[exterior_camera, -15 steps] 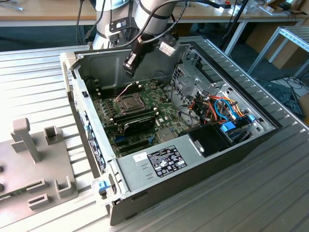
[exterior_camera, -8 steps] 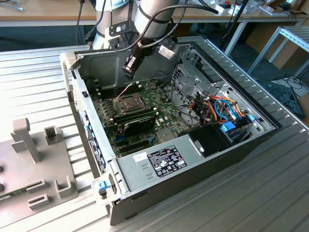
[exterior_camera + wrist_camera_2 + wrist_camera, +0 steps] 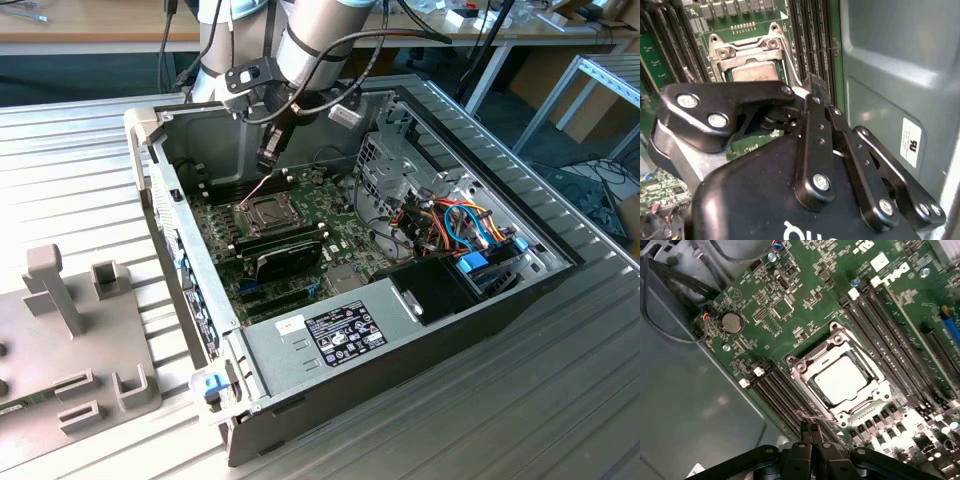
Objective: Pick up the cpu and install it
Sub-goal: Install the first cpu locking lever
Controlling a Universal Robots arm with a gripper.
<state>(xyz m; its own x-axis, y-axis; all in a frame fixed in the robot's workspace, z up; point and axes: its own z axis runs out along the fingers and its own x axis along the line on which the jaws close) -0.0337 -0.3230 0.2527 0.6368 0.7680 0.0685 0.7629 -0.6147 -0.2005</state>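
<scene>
The cpu is a pale silver-grey square lying flat in the socket on the green motherboard, with the hinged metal frame around it. In the second wrist view the cpu shows just past the black finger links. My gripper is shut, its tips pressed together with nothing visible between them, just off one edge of the socket. A thin wire lever of the socket runs right by the tips; whether they touch it I cannot tell. In the exterior view the gripper hangs a little above the socket.
Long black memory slots flank the socket on both sides. The grey case wall stands close beside the gripper. A drive cage, coloured cables and a black power supply fill the case's other parts. A grey fixture stands outside.
</scene>
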